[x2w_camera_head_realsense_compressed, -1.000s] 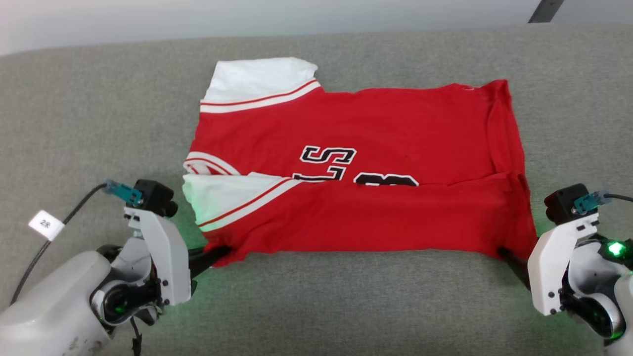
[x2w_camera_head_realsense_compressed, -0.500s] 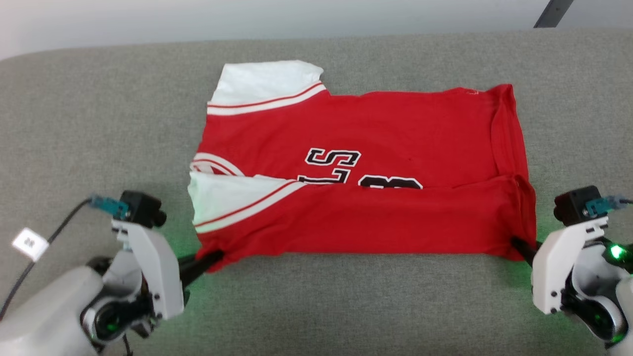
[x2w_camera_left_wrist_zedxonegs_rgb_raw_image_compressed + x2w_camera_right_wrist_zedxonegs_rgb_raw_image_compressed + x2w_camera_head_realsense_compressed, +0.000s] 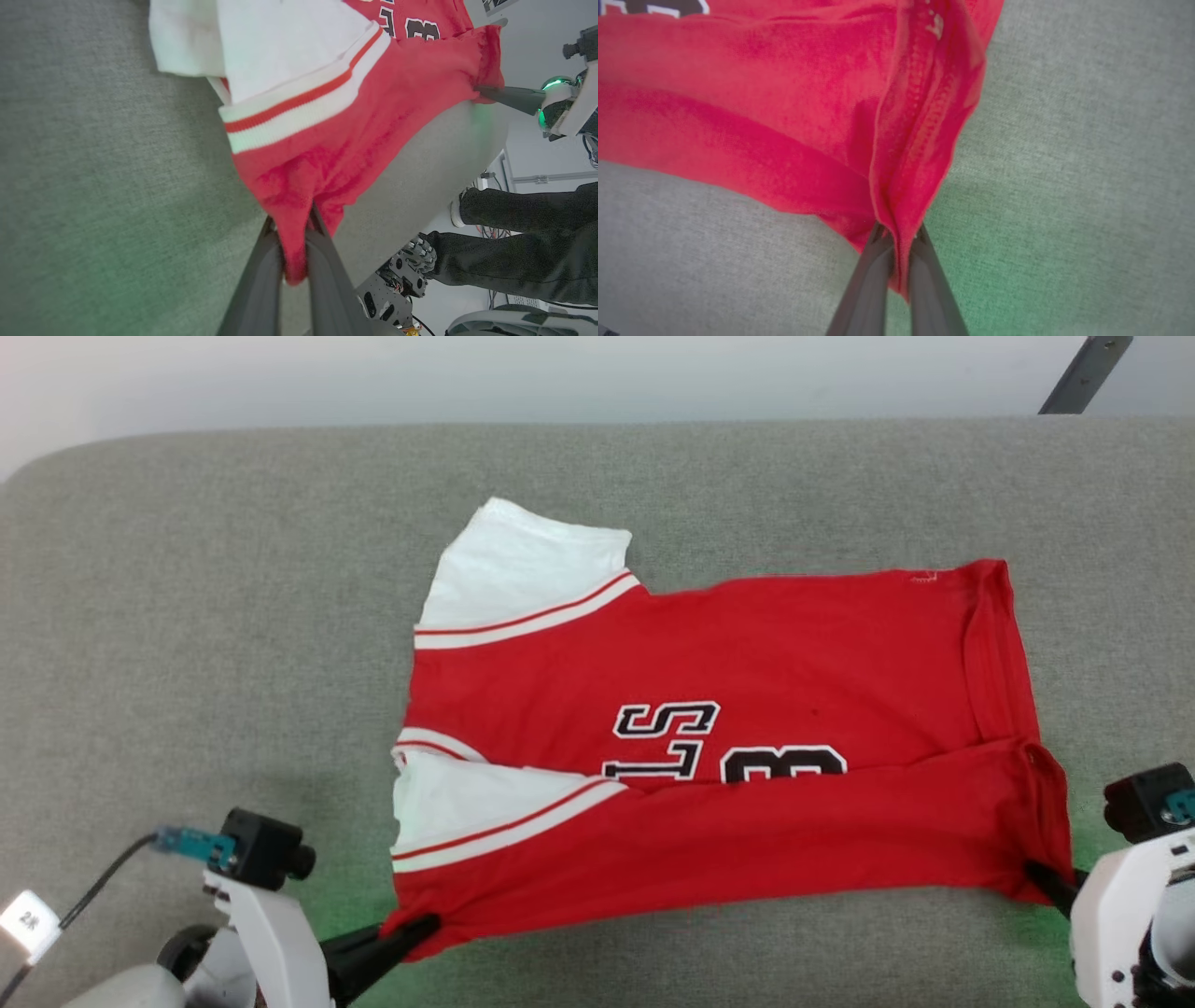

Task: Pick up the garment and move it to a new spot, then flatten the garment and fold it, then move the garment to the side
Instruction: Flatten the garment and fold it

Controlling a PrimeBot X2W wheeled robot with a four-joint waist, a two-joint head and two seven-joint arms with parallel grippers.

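Vs 1 s ago: head cam shifted, same fold. Pinches garment (image 3: pixel 794 653) on grey woven cushion (image 3: pixel 187 616): L gripper (image 3: pixel 293 220) clamped on near-left corner, R gripper (image 3: pixel 899 229) on near-right hem. Soft red knit, white striped bands.

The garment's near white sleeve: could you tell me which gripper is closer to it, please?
Left. The left gripper pinches the garment right beside that sleeve; the right gripper holds its opposite corner.

A bright red garment (image 3: pixel 794 644) with white sleeves, red-striped white bands and black lettering is spread on a grey fabric surface (image 3: pixel 187 616), its near edge folded over, both near corners bunched.
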